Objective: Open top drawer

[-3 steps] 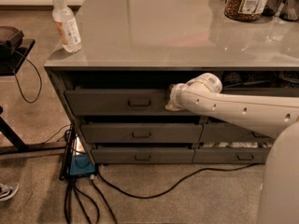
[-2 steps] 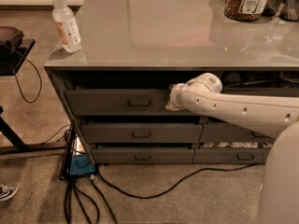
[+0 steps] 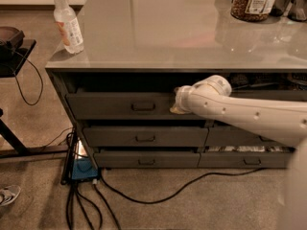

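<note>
One arm is all I work with, and its end effector (image 3: pixel 178 103) sits at the right end of the top drawer (image 3: pixel 110 107), against its flat front and just under the tabletop (image 3: pixel 168 32) edge. I cannot tell whether it is open or closed, since the wrist covers it. The drawer's bar handle (image 3: pixel 143 107) lies left of the end effector, apart from it. A shallower drawer (image 3: pixel 144 137) sits below and left. A clear bottle (image 3: pixel 67 23) stands far up and left, and a jar (image 3: pixel 253 1) up and right.
</note>
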Tool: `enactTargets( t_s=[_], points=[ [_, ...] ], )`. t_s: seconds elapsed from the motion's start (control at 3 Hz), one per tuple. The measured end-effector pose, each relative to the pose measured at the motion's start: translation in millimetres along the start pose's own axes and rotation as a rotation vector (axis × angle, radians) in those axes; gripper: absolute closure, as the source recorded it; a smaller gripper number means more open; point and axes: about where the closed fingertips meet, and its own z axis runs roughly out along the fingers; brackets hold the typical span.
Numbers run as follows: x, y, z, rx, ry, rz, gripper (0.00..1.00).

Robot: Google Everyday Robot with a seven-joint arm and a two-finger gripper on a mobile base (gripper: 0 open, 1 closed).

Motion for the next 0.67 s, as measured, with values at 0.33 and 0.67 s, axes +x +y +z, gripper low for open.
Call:
enactTargets(
  t_s=[0.33, 0.67],
  points=[
    [-8.6, -3.4, -17.3, 0.031, -0.026, -0.002, 1.00],
    [-13.0, 49.5, -34.7, -0.016, -0.051, 0.004, 1.00]
  ],
)
